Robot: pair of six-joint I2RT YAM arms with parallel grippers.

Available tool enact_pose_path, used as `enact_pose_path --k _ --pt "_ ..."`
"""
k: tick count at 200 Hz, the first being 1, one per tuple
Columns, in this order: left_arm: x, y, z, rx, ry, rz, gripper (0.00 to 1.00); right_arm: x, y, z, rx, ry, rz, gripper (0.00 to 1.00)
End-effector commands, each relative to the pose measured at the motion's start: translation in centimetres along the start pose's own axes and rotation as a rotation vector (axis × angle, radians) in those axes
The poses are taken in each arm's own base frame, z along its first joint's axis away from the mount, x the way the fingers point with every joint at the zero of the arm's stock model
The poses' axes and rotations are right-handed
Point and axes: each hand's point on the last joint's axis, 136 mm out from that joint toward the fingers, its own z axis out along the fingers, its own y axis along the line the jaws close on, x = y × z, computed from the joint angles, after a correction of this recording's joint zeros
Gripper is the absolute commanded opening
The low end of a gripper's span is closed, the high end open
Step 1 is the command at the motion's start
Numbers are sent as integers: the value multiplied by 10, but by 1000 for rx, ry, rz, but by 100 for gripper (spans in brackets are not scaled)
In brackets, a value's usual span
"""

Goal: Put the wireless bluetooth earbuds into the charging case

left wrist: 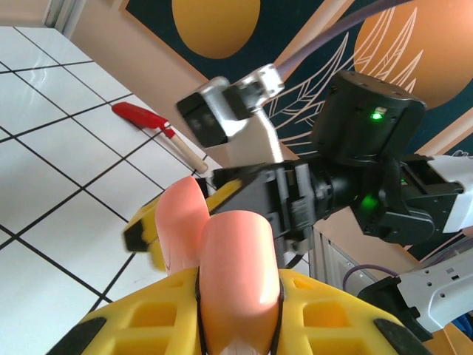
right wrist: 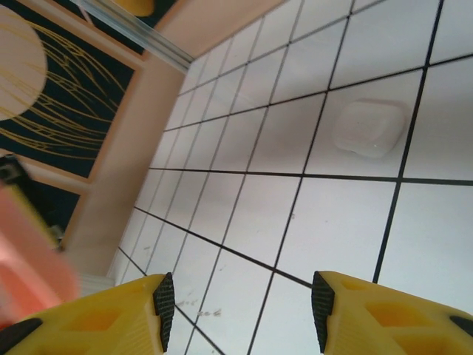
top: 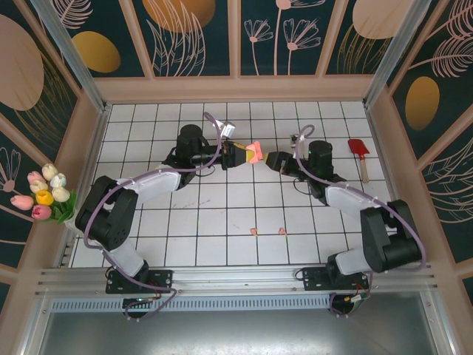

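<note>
- Two end effectors crowded together, so a knock looks the main risk: right end effector released, fingers spread wide with nothing between them, hovering just beside the salmon-pink charging case. Any sideways drift likely to bump it loose.
- Left end effector clenched on that case, holding it clear of the worktop. Smooth rounded shell, so prone to twisting or squirting out under a nudge.
- Case seemingly hinged open, with the lid lobe standing behind the body. Inside hidden from every view, so cannot tell what sits in it.
- A salmon-pink earbud and a second earbud lying loose on the tiles, near each other, well apart from the case and closer to the arm bases. Tiny, so apt to skid or flick away under a coarse pinch.
- Pale rounded patch, apparently just glare, on a tile ahead of the right fingers.
- Red spatula lying off to the right, well apart. No likely trouble there.
</note>
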Motion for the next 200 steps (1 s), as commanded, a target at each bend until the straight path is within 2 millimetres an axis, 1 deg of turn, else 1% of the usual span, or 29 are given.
enact_pose_path --k 1,19,32,48,70,92,124,152,200 --pt "-12 -14 2 53 -21 48 0 -11 34 -21 -127 -24 -61 53" --pt "-13 -14 2 55 -23 52 0 -15 52 -26 -190 -21 -84 51" --pt "-14 -14 2 55 -23 51 0 -19 61 -26 -224 -21 -86 49" --pt "-15 -15 2 57 -29 52 0 -23 68 -24 -251 -24 -87 48" --pt "-17 -16 3 61 -38 51 0 -23 74 -18 -273 -15 -88 46" --pt "-21 -18 2 74 -54 47 0 -20 77 -11 -278 -7 -84 45" --pt "-26 -25 2 97 -73 49 0 -18 74 -3 -273 -4 -70 44" --pt "-25 -25 1 98 -73 43 0 -23 71 -1 -264 -27 -61 42" --pt "-23 -25 0 102 -76 36 0 -33 78 2 -298 -43 -54 39"
